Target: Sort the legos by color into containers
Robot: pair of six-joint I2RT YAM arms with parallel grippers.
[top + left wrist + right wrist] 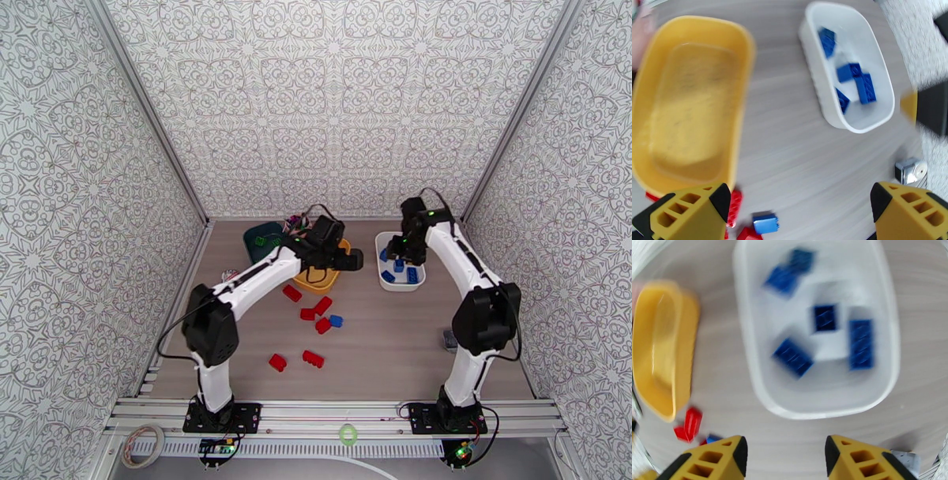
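Left gripper [800, 200]: fingers spread as wide as they go, gripping nothing; it hangs above the table [395, 347] just past the near right rim of the yellow tray
Right gripper [786, 451]: fingers parted with bare table showing between them; it hangs over the near rim of the white tray
Yellow tray [691, 110]: towards the far edge of the table, left of centre, partly under the left arm in the top view
White tray [829, 398]: towards the far edge, right of centre, well apart from the yellow tray
Teal tray [272, 229]: by the far left corner, just beside the yellow tray on its left
Blue legos [793, 357]: lying loose on the floor of the white tray, several of them, blurred in the right wrist view
Green lego [259, 241]: inside the teal tray
Red legos [322, 305]: on the table; four sit in a loose group just near of the yellow tray, two more lie closer to the near edge, left of centre
Loose blue lego [336, 320]: on the table at the right side of the red group, close beside one red piece
Silver object [910, 170]: small, on the table near its right edge, well apart from the legos
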